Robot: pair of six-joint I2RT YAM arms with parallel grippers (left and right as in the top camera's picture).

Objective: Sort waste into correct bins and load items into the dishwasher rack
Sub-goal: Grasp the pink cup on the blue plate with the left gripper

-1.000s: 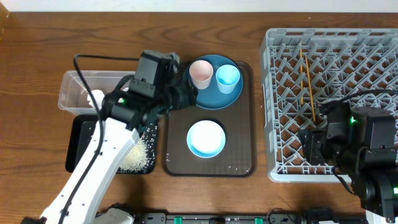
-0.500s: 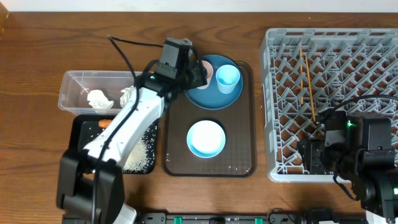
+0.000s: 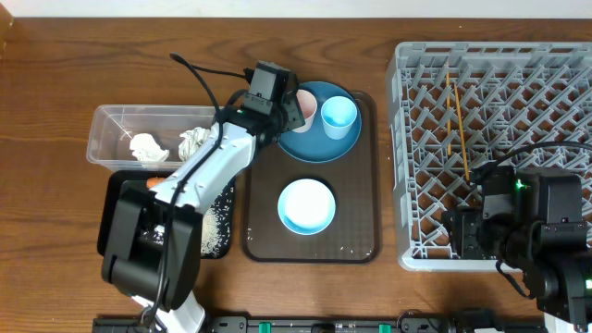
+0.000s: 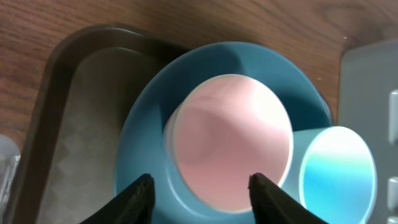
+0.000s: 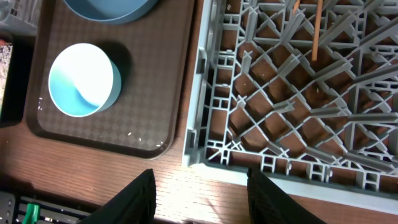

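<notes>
The pink cup (image 4: 230, 140) stands on the blue plate (image 4: 149, 155) beside 1 light blue cup (image 4: 339, 168). The left claw (image 4: 200, 190) hangs above it, jaws parted, empty. Looks light, rigid, slick: pinch the rim wall.

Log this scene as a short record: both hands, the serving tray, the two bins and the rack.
left hand: open, above pink cup
right hand: open, empty, at near edge of rack
brown tray: blue plate with that cup and light blue cup; bowl
clear tub: two paper wads
black tray: rice, carrot
rack: chopsticks
</notes>
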